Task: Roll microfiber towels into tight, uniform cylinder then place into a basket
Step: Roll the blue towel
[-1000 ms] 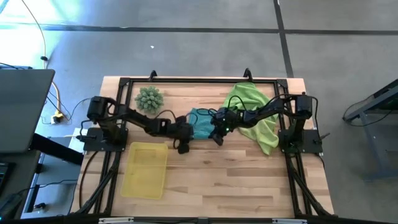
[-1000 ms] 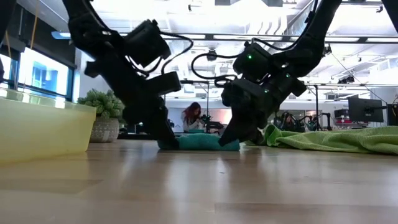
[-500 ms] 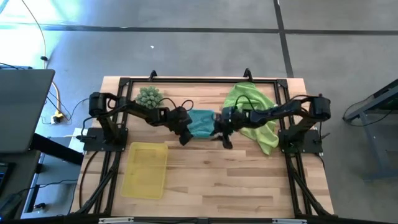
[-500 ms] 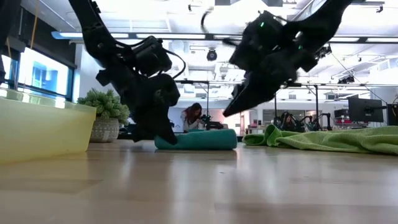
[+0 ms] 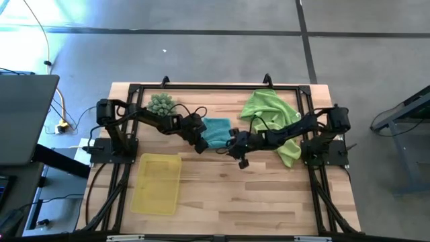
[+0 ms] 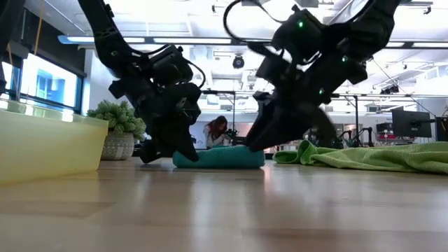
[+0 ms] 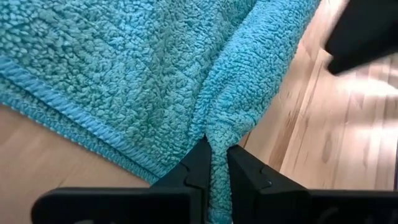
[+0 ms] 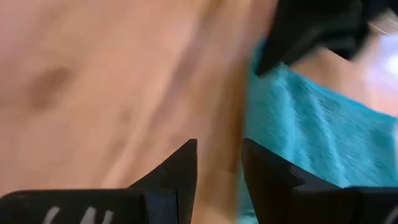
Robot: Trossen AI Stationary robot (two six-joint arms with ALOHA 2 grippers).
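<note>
The teal microfiber towel [image 5: 216, 131] lies folded into a small square on the wooden table [image 5: 269, 195], seen as a low bundle [image 6: 222, 157] in the low view. My left gripper [image 5: 200, 144] is shut on the towel at its left end. My right gripper [image 5: 240, 158] hangs open just off the towel's right near corner, with only wood showing between its fingers [image 8: 217, 168]. A lime green towel lies in a crumpled heap at the back right. The yellow basket [image 5: 156, 183] stands at the near left. My left gripper pinches a raised fold of the teal towel [image 7: 217, 146] between its two fingers, beside the stitched hem. The fingers slant down at it from the table's left. The rest of the towel lies slack on the table.
A spiky pale-green plant in a pot sits at the back left, behind my left arm. A black frame [image 5: 215, 87] runs along the far edge of the table. Bare wood stretches along the near half, right of the basket.
My right gripper has let go of the teal towel, opened, rolled, risen and drawn back toward the near edge. My left gripper has rolled and shut on the towel's left end. The towel lies looser and a little thicker.
</note>
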